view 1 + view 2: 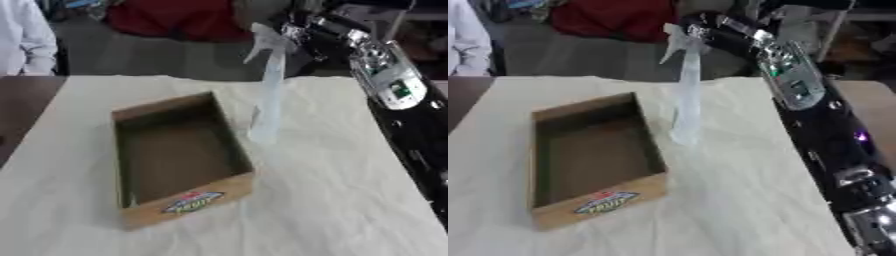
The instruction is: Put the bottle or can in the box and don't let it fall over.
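The task is judged to be not yet done: the spray bottle (267, 95) still stands upright on the table, and it is not yet in the cardboard box (179, 160), which sits empty on the cloth-covered table (350, 200). The right hand is open at the bottle's trigger head. The bottle's body stands on the table; the box lies to the left of it. Gripping, lifting and lowering into the box remain. The left hand is not seen.
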Robot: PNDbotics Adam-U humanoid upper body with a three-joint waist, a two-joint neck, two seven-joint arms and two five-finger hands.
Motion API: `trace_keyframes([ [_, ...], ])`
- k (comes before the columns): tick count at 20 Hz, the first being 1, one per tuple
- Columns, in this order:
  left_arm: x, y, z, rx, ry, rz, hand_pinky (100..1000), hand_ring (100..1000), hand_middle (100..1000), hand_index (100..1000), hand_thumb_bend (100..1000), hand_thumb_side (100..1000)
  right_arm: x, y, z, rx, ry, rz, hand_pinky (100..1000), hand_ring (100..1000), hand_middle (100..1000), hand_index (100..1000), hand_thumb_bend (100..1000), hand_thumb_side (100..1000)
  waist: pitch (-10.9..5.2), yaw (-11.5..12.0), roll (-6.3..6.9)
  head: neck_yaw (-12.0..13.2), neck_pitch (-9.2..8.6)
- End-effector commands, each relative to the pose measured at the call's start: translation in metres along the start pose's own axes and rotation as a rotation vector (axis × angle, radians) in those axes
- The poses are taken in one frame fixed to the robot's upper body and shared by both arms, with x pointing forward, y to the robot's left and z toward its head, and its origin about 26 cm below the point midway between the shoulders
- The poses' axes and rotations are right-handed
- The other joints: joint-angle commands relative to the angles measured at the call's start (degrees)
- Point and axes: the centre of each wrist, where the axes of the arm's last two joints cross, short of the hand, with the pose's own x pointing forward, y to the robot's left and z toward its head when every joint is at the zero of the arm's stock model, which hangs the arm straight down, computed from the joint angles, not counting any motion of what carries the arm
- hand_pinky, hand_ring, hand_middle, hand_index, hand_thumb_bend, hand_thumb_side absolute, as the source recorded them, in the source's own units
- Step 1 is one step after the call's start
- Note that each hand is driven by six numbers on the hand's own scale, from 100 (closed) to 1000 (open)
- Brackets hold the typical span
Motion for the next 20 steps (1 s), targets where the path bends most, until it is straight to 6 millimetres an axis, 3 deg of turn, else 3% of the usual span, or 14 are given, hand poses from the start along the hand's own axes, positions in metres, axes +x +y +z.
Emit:
trace_keyframes([
  [1,0.0064,0.001,-0.0033,-0.012,-0.026,-0.013,623,788,759,846,318,506,0.0174,-0.0114,0.002,-0.004,-0.049,0.027,908,1000,1000,917,100,767,-0.7,0.07,0.1,-0.04,-0.06],
  [9,0.0058,0.0004,-0.0028,-0.021,-0.023,-0.012,624,788,759,843,315,517,0.0235,-0.0087,0.0007,-0.004,-0.042,0.054,912,1000,1000,943,100,692,-0.47,0.11,0.08,-0.08,-0.1],
  [20,0.0051,0.0007,-0.0022,-0.027,-0.019,-0.014,625,788,760,837,312,521,0.0204,-0.0082,-0.0026,0.01,0.0,0.112,906,1000,1000,942,100,658,-0.35,0.22,-0.1,-0.13,0.02],
])
